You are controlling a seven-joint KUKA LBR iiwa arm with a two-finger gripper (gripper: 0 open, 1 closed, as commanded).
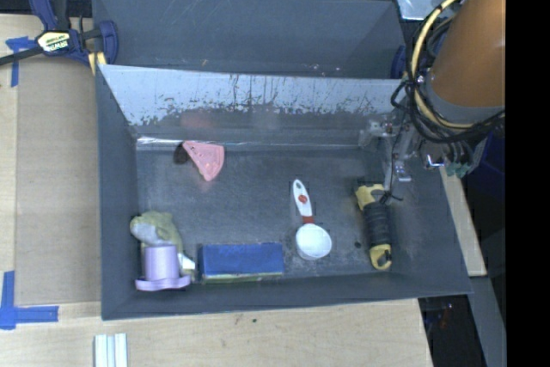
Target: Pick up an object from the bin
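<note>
Bin of grey metal (pixel 116 211) holds a lilac plastic spool (pixel 161 265), a pale green crumpled lump (pixel 153 226), a blue rectangular block (pixel 241 259) and a white round-headed scoop (pixel 313 241) along its near wall, and a pink triangular piece (pixel 206 159) by the far wall. The gripper (pixel 399 180) hangs near the right wall, just over the upper end of a black yellow-tipped stick-shaped tool (pixel 377 229); whether open or closed, I cannot tell. Bare floor spreads mid-bin.

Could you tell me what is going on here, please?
The arm reaches in from the right; its end effector hangs over the upper end of a black tool with yellow ends, at the right side of the bin. The tool lies on the floor, not yet lifted. A white scoop and a blue block lie further left.
</note>
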